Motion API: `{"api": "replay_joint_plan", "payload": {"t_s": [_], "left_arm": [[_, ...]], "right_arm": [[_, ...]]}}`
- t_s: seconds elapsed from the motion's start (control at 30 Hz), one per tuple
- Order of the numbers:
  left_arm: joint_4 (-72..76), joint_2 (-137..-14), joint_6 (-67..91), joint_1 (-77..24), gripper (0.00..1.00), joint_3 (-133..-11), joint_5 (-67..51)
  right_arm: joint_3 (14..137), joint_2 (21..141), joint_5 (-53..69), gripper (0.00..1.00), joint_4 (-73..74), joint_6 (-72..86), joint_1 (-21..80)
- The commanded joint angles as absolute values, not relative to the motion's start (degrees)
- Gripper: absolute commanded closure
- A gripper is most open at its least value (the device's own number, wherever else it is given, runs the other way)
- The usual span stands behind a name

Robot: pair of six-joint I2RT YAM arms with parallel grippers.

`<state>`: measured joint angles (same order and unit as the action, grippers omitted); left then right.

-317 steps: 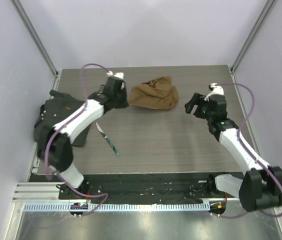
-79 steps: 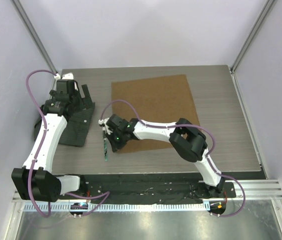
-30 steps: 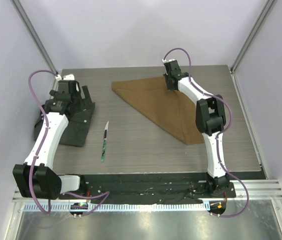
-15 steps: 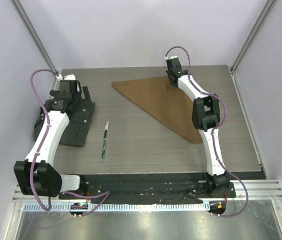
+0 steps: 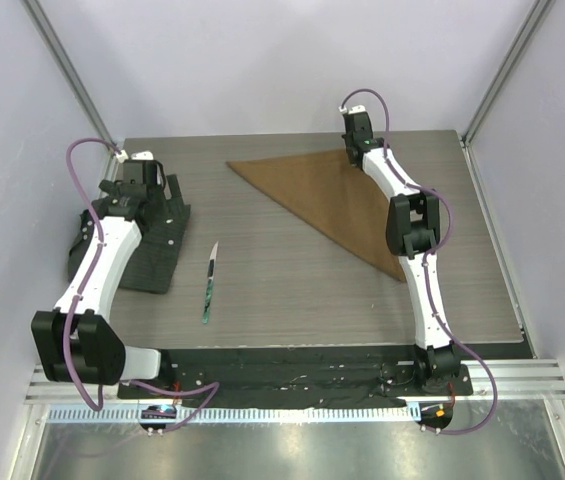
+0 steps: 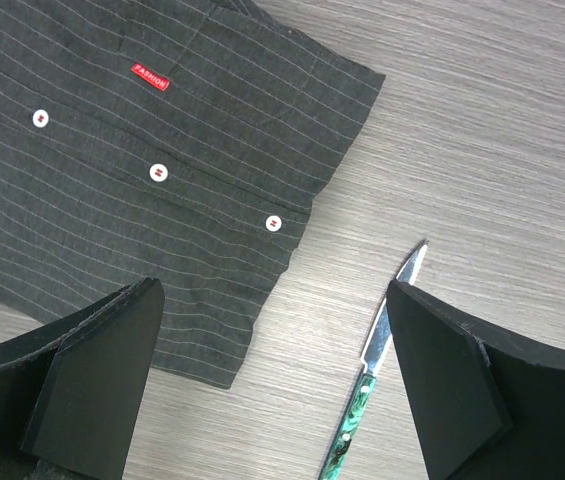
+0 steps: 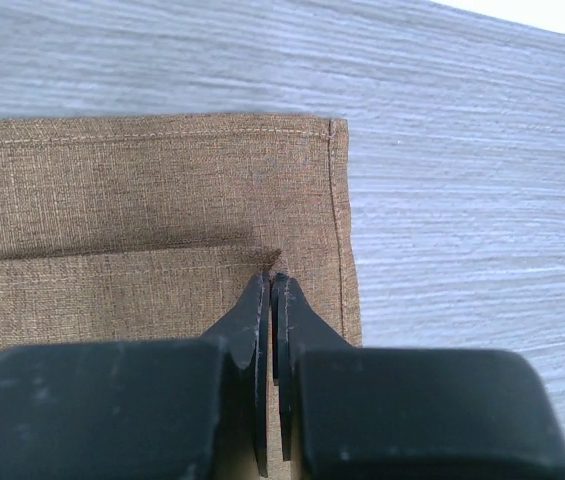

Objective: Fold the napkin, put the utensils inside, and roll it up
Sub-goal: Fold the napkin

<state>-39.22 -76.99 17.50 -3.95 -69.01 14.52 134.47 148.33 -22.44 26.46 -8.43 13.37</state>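
Carried farther, the napkin (image 7: 142,190) corner nearly meets its far-right tabletop corner, pinched by the right end effector (image 7: 270,285); lower flat before releasing, edges matched. Left end effector (image 6: 272,330) hangs spread, left, above the dark striped cloth.

Robot lab booth: blank pale walls (image 5: 282,60), aluminium corner posts (image 5: 72,77), wood-grain table (image 5: 292,285).

I see my right end effector (image 7: 270,285) with its fingers pressed together, the tips right at the corner of the upper layer of the tan-brown napkin (image 7: 112,190). I can't tell whether cloth is pinched. The napkin's stitched corner lies flat on the grey wood-grain counter (image 7: 462,200).
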Motion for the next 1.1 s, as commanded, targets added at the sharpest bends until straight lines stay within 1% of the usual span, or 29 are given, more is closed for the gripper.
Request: {"api": "replay_joint_plan", "payload": {"t_s": [0.0, 0.43, 0.8, 1.07], "left_arm": [[-36.91, -77.52, 16.79, -3.34, 0.00, -68.99, 15.64], [-37.00, -77.78, 16.70, -2.90, 0.00, -69.17, 15.47], [-37.00, -77.78, 16.79, -2.72, 0.00, -69.17, 15.21], [-36.91, -77.70, 16.87, -2.64, 0.00, -69.17, 14.85]], "right_arm": [[137.46, 148.45, -23.91, 0.99, 21.89, -9.32, 13.01], [137.90, 147.75, -22.50, 0.99, 16.00, -9.93, 12.92], [137.20, 145.64, -22.50, 0.99, 14.15, -9.58, 12.92], [138.87, 145.99, -22.68, 0.99, 13.18, -9.76, 12.92]]}}
